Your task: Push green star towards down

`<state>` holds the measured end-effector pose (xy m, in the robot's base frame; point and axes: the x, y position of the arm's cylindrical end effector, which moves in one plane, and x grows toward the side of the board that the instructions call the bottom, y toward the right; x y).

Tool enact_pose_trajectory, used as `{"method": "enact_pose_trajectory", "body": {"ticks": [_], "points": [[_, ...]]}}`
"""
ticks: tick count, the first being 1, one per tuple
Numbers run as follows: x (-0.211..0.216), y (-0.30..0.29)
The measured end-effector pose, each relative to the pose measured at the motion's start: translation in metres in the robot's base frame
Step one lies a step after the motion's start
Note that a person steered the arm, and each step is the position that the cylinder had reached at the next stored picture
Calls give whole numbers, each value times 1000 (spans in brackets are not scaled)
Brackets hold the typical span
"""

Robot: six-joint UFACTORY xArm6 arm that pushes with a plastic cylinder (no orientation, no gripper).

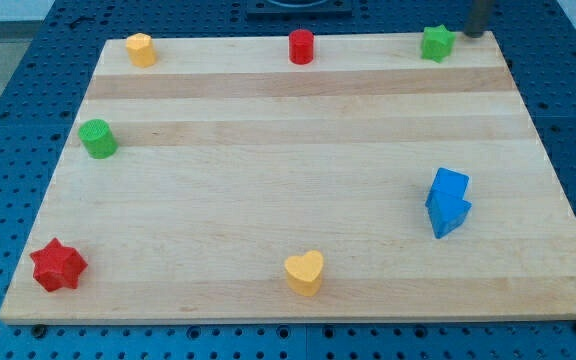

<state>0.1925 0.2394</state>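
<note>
The green star (436, 43) lies at the top right of the wooden board (298, 180), close to the board's top edge. My tip (472, 33) shows at the view's top right, just right of and slightly above the green star, a small gap apart from it. Only the rod's lower end is in the frame.
A red cylinder (301, 46) stands at top middle and a yellow block (141, 49) at top left. A green cylinder (98, 138) is at the left. A red star (58, 265) is at bottom left, a yellow heart (305, 271) at bottom middle, a blue block (448, 201) at right.
</note>
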Motion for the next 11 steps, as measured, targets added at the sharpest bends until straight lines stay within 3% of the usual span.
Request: {"method": "enact_pose_trajectory", "body": {"ticks": [1,2,6,7,11], "points": [[5,-69],[18,-98],[17,-44],[47,-75],[133,-104]]}}
